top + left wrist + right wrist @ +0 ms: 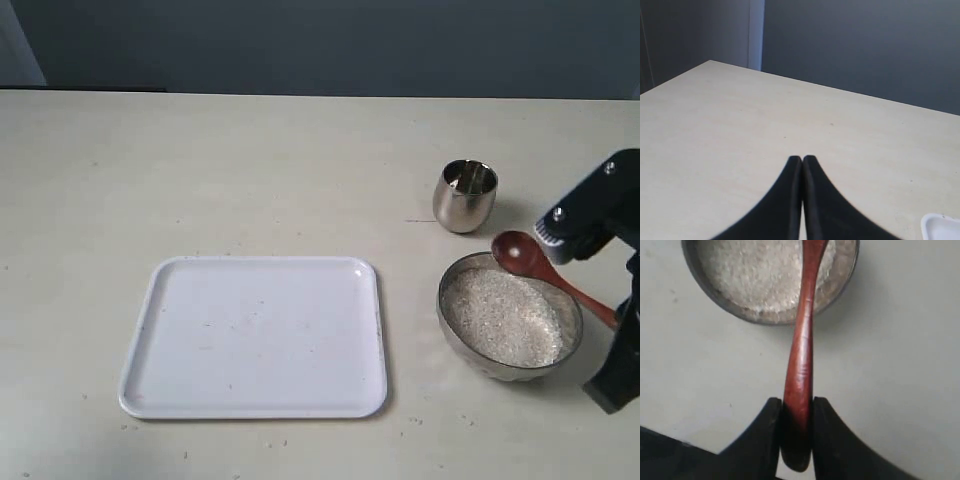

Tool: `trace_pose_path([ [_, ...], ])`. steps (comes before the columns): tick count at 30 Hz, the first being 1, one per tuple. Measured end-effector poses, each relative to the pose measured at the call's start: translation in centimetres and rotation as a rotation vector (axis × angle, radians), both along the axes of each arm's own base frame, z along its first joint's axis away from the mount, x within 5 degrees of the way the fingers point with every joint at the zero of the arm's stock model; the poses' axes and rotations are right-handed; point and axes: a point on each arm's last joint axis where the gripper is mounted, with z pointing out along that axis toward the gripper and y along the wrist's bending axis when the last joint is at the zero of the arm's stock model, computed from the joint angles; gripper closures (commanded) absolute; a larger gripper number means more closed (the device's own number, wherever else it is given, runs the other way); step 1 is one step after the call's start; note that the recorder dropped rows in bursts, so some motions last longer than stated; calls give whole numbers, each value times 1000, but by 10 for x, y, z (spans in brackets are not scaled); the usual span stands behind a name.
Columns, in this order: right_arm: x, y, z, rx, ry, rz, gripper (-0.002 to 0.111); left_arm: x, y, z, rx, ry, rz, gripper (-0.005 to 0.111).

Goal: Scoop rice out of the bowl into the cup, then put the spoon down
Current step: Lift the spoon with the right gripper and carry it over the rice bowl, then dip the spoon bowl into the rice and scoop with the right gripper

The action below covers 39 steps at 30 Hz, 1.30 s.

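The steel bowl (452, 330) sits at the right of the table and holds white rice (500, 318). Behind it stands the small steel cup (465, 197), upright, its contents not visible. The reddish-brown wooden spoon (520, 255) hangs over the bowl's far rim with its oval bowl showing no rice. Its handle slants back to my right gripper (612, 318). In the right wrist view the right gripper (797, 402) is shut on the spoon (802, 340) near the handle's end, with the bowl (705, 287) and the rice (755, 270) beyond. My left gripper (802, 159) is shut with nothing in it, over bare table.
A white rectangular tray (255, 335) lies left of the bowl in the middle of the table, and one corner of the tray (942, 225) shows in the left wrist view. A few stray grains lie near the tray's front edge. The dark wall runs behind the table.
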Motion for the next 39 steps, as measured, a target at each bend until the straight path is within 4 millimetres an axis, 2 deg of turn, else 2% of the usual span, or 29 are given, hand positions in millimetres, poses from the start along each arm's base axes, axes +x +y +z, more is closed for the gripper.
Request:
trace_pose_path([
  [3,-2,-4,-9,-37,15,4,109,0,0,0,0,0,0,106],
  [12,-2,-5,-11,-51,14,6,109,0,0,0,0,0,0,106],
  [26,13,6,-43,-200,119,-12,109,0,0,0,0,0,0,106],
  [39,13,7,-46,-200,138,-24,109,0,0,0,0,0,0,106],
])
